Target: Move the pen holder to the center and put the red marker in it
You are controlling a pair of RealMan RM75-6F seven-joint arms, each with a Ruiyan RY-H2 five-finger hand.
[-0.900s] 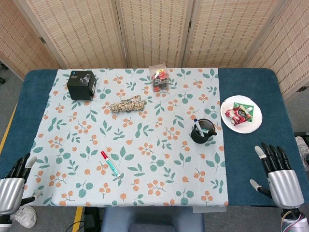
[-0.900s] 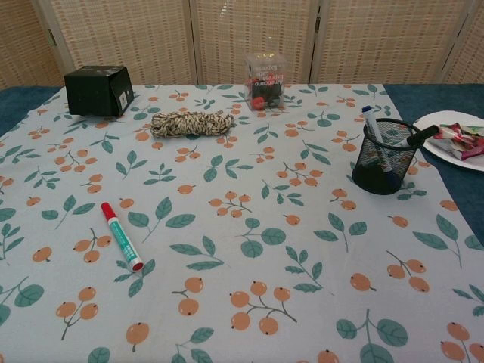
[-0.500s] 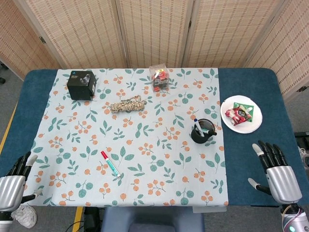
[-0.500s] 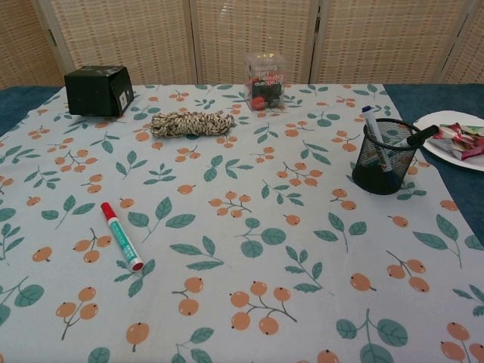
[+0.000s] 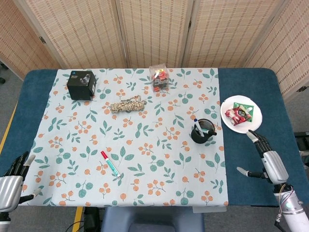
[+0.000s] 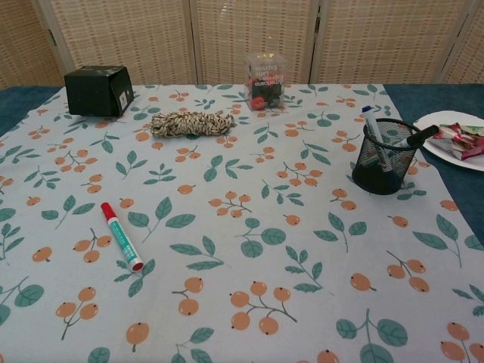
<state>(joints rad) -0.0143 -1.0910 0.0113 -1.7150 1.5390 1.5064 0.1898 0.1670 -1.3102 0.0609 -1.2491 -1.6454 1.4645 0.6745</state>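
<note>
Right hand (image 5: 268,162) sits at the near right edge of the blue table (image 5: 251,166), fingers spread apart and holding nothing, just to the right of the floral tablecloth (image 5: 145,145). Left hand (image 5: 12,181) is down at the near left corner, also apart and empty. Neither one shows in the chest view.

So the step in hand, as I read it, is getting the black mesh pen holder (image 6: 386,157) over to the middle. It stands upright on the right side of the cloth, beside the white paper plate (image 5: 241,116) with snack packets on it, and it already has a couple of pens leaning out of it.

My advice: come in from the right side with the right hand and wrap the mesh wall low down, not the rim, so those leaning pens don't get knocked and the cup doesn't tip. Slide or lift it leftward, keeping it upright.

Red marker with a green barrel (image 6: 122,236) lies flat on the near left part of the cloth, well apart from the holder, so it's probably the left hand's job afterwards.
</note>
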